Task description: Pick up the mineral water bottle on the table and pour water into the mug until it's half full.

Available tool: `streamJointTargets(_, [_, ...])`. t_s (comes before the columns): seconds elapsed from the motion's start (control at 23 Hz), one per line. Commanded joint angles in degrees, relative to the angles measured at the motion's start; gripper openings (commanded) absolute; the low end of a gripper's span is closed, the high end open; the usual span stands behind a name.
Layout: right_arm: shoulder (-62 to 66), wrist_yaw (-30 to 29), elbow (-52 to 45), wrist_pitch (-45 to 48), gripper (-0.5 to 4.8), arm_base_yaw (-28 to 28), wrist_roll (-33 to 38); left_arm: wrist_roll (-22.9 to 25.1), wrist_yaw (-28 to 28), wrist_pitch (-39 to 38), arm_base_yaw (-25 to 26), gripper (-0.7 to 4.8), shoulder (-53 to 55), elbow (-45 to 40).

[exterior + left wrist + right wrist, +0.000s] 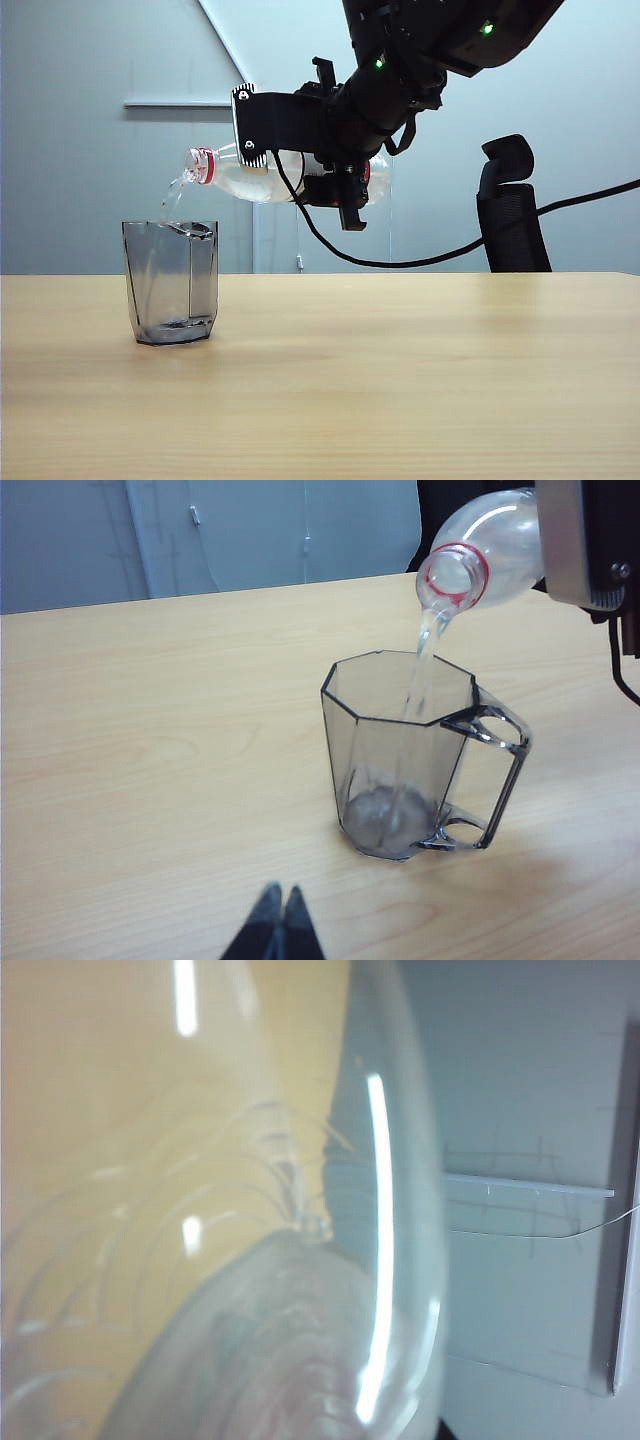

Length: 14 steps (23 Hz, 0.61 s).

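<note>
The mineral water bottle (250, 176) lies nearly level in the air, its red-ringed neck pointing left over the mug (172, 282). My right gripper (340, 188) is shut on the bottle's body. A thin stream of water (424, 650) falls from the bottle mouth (455, 575) into the grey faceted mug (400, 765), which stands upright on the table (400, 380) with a little water pooled at its bottom. The bottle's clear wall (250, 1260) fills the right wrist view and hides the fingers. My left gripper (280, 892) is shut and empty, low over the table short of the mug.
A black office chair (512, 205) stands behind the table at the right. A black cable (450, 248) hangs from the right arm above the tabletop. The mug's handle (495, 780) faces the right arm's side.
</note>
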Motion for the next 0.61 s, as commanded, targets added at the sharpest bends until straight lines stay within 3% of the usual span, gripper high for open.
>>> streamJointTargets(0.04, [-0.55,1.18,0.72,3.41,2.69,0.17,-0.24,-0.17,0.11,0.74,-0.04,-0.02,0.07,0.15])
streamJointTargets(0.61, [-0.55,2.91,0.7,3.34,2.69,0.11,-1.42,-0.17,0.09,0.74,-0.04,-0.02,0.07,0.15])
